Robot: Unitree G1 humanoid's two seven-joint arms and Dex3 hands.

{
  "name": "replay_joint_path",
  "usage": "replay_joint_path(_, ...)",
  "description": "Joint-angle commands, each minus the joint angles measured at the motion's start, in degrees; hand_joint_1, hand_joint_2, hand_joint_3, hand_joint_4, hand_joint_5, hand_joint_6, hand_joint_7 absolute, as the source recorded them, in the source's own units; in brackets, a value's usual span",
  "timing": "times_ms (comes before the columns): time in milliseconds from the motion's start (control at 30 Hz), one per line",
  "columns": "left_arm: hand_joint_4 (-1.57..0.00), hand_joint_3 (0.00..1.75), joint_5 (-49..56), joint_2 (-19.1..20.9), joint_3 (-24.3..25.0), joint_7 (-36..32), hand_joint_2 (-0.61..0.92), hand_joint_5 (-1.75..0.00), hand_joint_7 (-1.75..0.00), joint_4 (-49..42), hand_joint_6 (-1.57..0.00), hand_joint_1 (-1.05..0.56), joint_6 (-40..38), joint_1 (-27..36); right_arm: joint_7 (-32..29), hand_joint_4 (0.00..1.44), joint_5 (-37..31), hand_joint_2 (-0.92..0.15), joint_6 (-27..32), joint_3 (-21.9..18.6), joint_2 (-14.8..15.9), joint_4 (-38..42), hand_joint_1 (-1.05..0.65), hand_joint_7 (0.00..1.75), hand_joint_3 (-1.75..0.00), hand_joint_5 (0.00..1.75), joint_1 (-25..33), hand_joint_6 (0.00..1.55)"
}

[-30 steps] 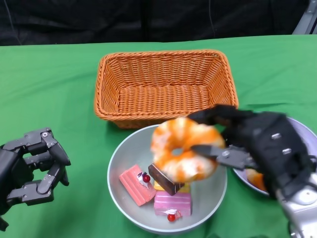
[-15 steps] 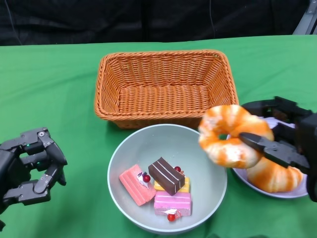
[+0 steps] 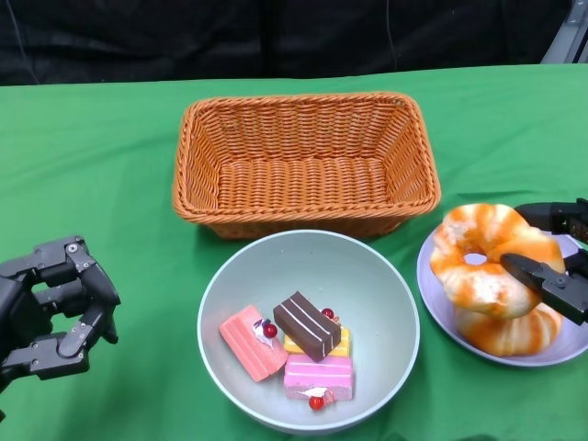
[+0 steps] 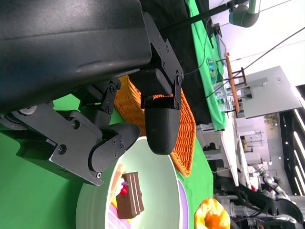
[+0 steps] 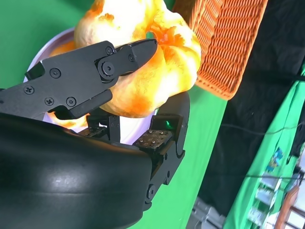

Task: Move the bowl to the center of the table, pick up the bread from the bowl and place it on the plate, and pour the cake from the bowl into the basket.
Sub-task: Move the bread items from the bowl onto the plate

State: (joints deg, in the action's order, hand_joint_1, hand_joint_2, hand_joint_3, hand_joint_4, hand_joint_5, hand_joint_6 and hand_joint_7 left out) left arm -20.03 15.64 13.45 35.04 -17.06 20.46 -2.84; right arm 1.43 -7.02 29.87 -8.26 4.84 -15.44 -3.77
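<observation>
a: head view. right hand (image 3: pixel 559 266) grips the ring-shaped bread (image 3: pixel 487 260) over the plate (image 3: pixel 432 285), right above another bread (image 3: pixel 510 333) lying there. left hand (image 3: pixel 50 308) holds nothing, fingers curled shut, above the green surface (image 3: pixel 92 156).

b: bowl (image 3: pixel 312 262)?

a: mid-surface, just in front of the basket (image 3: pixel 303 156). cake pieces (image 3: pixel 308 323) inside, no bread left in it.

b: right wrist view?

a: fingers (image 5: pixel 95 71) clamp across the bread (image 5: pixel 157 43), plate edge (image 5: pixel 45 45) beneath, basket (image 5: pixel 224 43) beyond.

b: left wrist?

a: fingers (image 4: pixel 159 126) shut, nothing between them. bowl (image 4: pixel 162 191) and a cake piece (image 4: pixel 131 198) ahead of them.

b: risks?

a: probably a bad release. bread is held above the other one, so it could roll off the plate toward the bowl. later the pour could spill cake short of the basket.
</observation>
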Motion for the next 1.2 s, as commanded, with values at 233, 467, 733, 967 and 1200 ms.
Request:
replay_joint_path(233, -0.71, 1.03, 0.1, 1.1, 0.5, -0.1, 0.57, -1.67, -1.37, 0.0, -0.75, -0.04, -0.6, -0.1, -5.3, 0.64, -2.3, -0.92, -2.3, -0.3, 1.0, 6.8, -0.14, 0.82, -0.11, 1.34, -1.4, 0.73)
replay_joint_path(467, -0.7, 1.01, 0.3, 1.3, 0.5, 0.0, 0.59, -1.69, -1.38, -0.2, -0.74, -0.03, -0.4, -0.2, -6.9, 0.67, -5.3, -0.92, -0.9, 1.5, 2.4, 9.8, -0.17, 0.69, -0.09, 1.25, -2.7, 0.79)
replay_joint_path(733, -0.7, 1.02, 0.5, 1.3, 0.4, 0.2, 0.6, -1.68, -1.38, -0.4, -0.74, -0.02, 0.3, -0.1, -7.7, 0.7, -5.5, -0.92, -2.9, 1.8, 3.3, 15.8, -0.16, 0.56, -0.09, 1.21, -4.6, 0.82)
replay_joint_path(967, -0.72, 1.05, 0.5, 1.1, 0.4, -0.1, 0.57, -1.68, -1.39, -0.4, -0.75, -0.01, 0.0, -0.1, -8.2, 0.8, -7.1, -0.92, -3.4, 3.0, 4.7, 19.4, -0.22, 0.27, -0.09, 0.95, -5.6, 0.93)
replay_joint_path(1200, -0.71, 1.05, 1.2, 1.2, 0.4, -0.1, 0.57, -1.66, -1.38, -0.7, -0.74, -0.02, 0.5, 0.0, -9.1, 0.86, -7.6, -0.92, -4.4, 3.6, 4.9, 20.7, -0.22, 0.08, -0.11, 0.66, -5.5, 0.93)
